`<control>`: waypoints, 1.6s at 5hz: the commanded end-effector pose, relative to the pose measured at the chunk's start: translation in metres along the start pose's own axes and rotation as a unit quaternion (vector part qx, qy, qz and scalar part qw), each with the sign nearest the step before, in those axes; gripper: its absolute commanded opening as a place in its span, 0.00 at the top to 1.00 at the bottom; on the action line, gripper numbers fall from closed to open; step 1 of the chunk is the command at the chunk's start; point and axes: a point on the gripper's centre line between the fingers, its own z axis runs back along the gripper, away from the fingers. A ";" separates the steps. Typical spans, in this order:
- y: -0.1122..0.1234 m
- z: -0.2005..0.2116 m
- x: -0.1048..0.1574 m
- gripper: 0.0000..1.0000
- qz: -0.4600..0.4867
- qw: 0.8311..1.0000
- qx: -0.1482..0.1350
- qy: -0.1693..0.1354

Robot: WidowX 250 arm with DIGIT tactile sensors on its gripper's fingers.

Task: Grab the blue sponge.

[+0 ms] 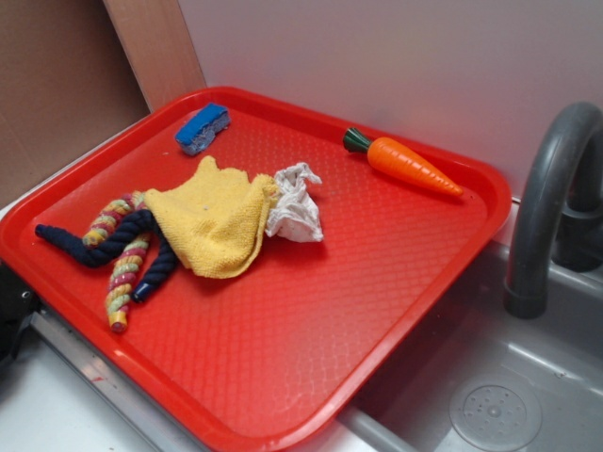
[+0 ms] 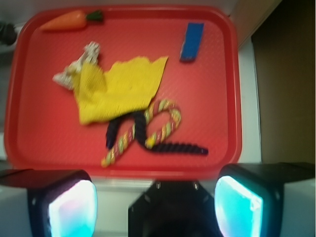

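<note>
Near the red tray's (image 1: pixel 452 254) far corner, blue sponge (image 1: pixel 202 128) alone, hand (image 2: pixel 157 202) wide open, empty, outside the tray's edge

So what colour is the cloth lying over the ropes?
Yellow cloth, clearest in the exterior view.

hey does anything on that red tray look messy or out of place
Mostly the middle: the yellow cloth lies rumpled over the dark navy rope and multicoloured rope, with a crumpled white rag against it. The blue sponge and toy carrot lie apart, undisturbed.
</note>
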 end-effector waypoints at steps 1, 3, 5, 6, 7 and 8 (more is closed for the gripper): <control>0.020 -0.035 0.089 0.00 0.085 0.996 -0.015 -0.029; 0.060 -0.128 0.153 0.00 0.138 0.989 -0.045 -0.039; 0.063 -0.181 0.158 0.00 0.103 0.995 -0.012 -0.003; 0.052 -0.195 0.151 0.00 0.078 0.997 0.006 0.014; 0.044 -0.206 0.149 0.95 0.076 0.997 0.007 0.028; 0.046 -0.214 0.147 1.00 0.083 0.996 0.021 0.039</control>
